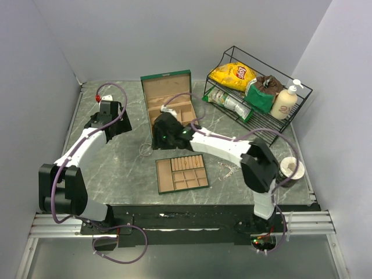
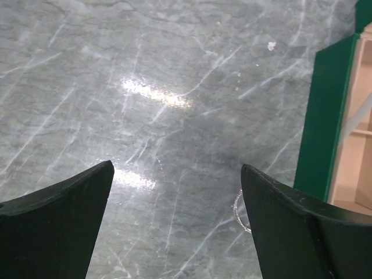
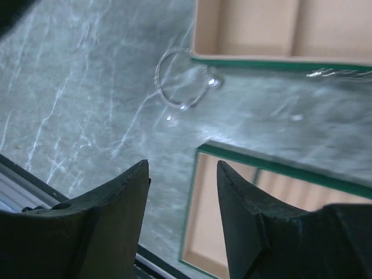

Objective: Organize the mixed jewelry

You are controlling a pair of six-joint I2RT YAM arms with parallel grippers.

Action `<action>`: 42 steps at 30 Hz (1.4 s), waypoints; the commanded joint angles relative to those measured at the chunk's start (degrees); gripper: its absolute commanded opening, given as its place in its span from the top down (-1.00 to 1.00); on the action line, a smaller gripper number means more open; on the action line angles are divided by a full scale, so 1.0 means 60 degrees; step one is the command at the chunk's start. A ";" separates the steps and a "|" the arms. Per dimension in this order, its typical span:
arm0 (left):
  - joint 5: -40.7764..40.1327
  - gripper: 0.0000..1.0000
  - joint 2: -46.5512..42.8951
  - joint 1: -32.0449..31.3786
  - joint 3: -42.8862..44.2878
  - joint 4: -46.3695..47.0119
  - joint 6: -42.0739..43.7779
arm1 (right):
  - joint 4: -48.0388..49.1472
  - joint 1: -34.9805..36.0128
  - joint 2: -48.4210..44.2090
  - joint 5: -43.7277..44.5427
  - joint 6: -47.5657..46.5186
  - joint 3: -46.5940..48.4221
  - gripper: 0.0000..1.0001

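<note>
Standing partly open, the right gripper (image 3: 181,168) holds nothing; the marble table (image 3: 87,87) and part of the divided tray show in the gap between its fingers (image 3: 116,215). Just beyond the fingertips a wire bangle (image 3: 168,100) lies flat on the table, its bead-tipped open ends close to the wall of the green box (image 3: 261,60). Farther along that wall, off to one side of the fingers, lies a twisted chain (image 3: 340,72). Nearer, beside one finger, is the corner of the divided tray (image 3: 279,168). In the overhead view a few more silvery pieces (image 1: 224,168) lie past the tray, well apart from both grippers.

The left gripper (image 2: 176,168) is spread wide and empty over bare table. A thin silvery loop (image 2: 238,206) peeks out beside one of its fingers (image 2: 58,221), partly hidden, near the green box; which piece it is cannot be told.
</note>
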 commanded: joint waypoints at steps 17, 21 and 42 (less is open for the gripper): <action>-0.0595 -0.93 -0.0354 -0.0008 0.0296 -0.0037 -0.0216 | -0.1553 0.0524 0.3647 0.1343 0.1663 0.3694 -0.15; -0.0508 -0.93 -0.0296 -0.0008 0.0340 -0.0052 -0.0186 | -0.2269 0.0510 0.4249 0.1578 0.1561 0.4487 -0.14; -0.0229 -0.93 -0.0046 -0.0008 0.0414 -0.0110 -0.0099 | -0.2432 0.0510 0.5304 0.2325 0.0609 0.5323 -0.11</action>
